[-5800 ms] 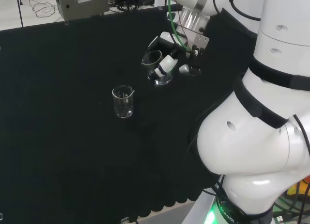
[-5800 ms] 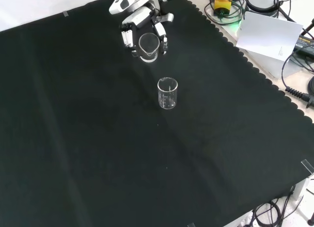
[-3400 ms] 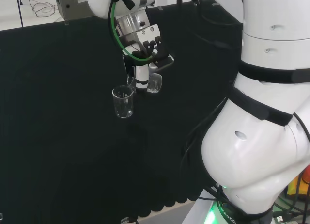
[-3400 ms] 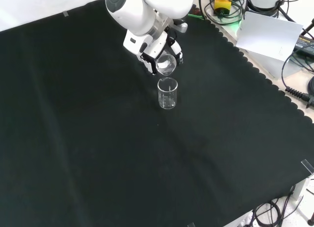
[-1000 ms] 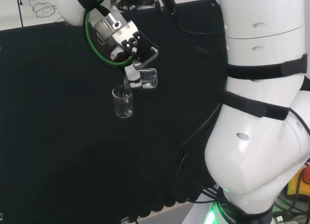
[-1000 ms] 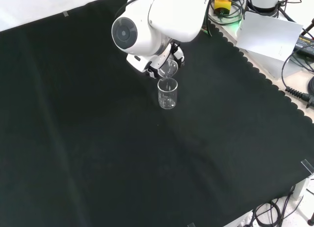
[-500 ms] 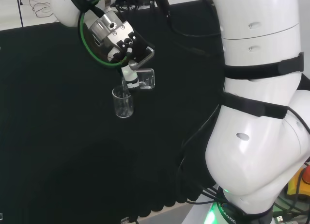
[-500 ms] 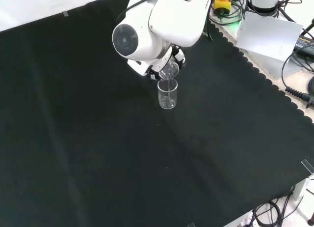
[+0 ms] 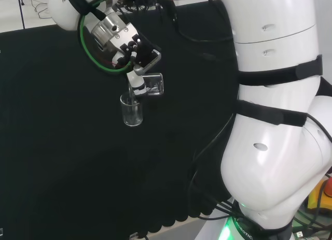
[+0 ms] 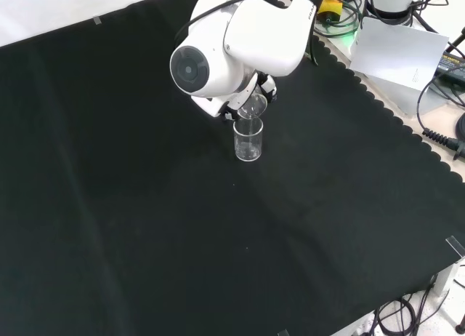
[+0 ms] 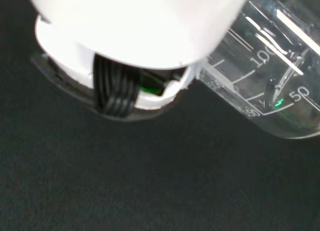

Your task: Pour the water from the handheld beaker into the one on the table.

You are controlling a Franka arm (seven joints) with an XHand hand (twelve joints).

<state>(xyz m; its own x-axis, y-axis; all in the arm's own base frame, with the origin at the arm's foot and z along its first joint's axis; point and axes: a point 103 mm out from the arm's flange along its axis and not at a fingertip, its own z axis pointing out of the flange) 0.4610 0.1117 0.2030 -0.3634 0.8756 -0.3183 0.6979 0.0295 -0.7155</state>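
- Handheld beaker [image 9: 153, 84] lies almost on its side in my hand [image 9: 136, 80], lip turned toward the standing beaker [image 9: 132, 109] in the head view; my fingers are curled round its wall, which is what lets me tip it without it slipping.
- I hold it just above and beside the standing beaker's rim, so whatever runs out should drop inside and not onto the black cloth of the worktop [image 9: 62, 146].
- From the front, my arm's big white link [image 10: 232, 49] stands before most of the hand; the tilted beaker's mouth peeks out below it, right over the upright beaker [image 10: 248, 140].
- The wrist view has the held beaker [image 11: 270, 96] close up, graduation marks running along its clear wall, the cloth dark behind it.
- I cannot tell how much water is left in it, nor see a stream; the glass is too clear against the cloth.
- My judgement: the pour is under way or near its end. What remains is to keep the lip over the rim, then right the beaker gently so it does not knock the standing one over.
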